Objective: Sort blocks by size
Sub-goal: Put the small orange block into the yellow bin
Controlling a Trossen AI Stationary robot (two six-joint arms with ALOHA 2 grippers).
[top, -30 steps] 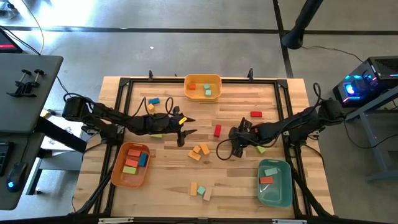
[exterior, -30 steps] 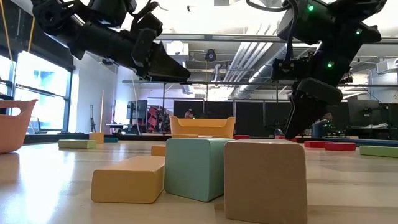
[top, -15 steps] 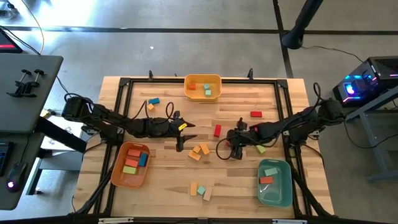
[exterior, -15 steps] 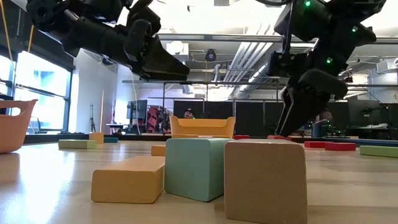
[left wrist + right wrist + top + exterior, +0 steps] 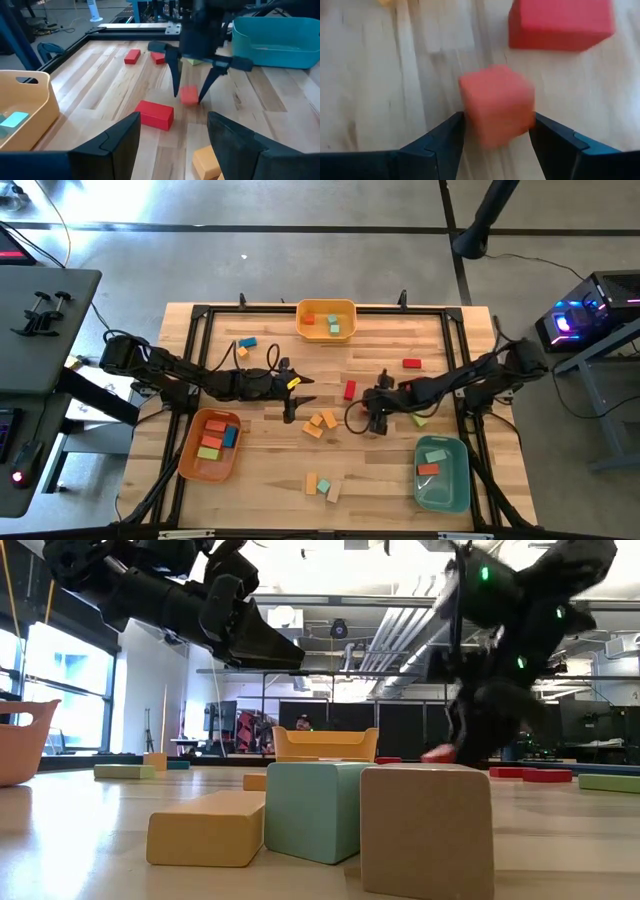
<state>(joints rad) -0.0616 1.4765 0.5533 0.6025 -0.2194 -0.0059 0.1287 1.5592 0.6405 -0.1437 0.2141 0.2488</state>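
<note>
Centrally, right tool [image 5: 381, 402] straddles small red cube [image 5: 497, 102] on counter [image 5: 260, 470], fingers wide, beside larger red block [image 5: 155, 114]. Left tool [image 5: 298, 393] open, empty. Yellow bin [image 5: 326, 320], orange bin [image 5: 208, 446], teal bin [image 5: 442, 474] hold sorted blocks

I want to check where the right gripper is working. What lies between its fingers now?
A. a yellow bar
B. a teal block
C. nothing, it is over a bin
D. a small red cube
D: in the right wrist view the small red cube sits on the table between the two open fingers of the right gripper, and the left wrist view shows the same cube between them.
</note>
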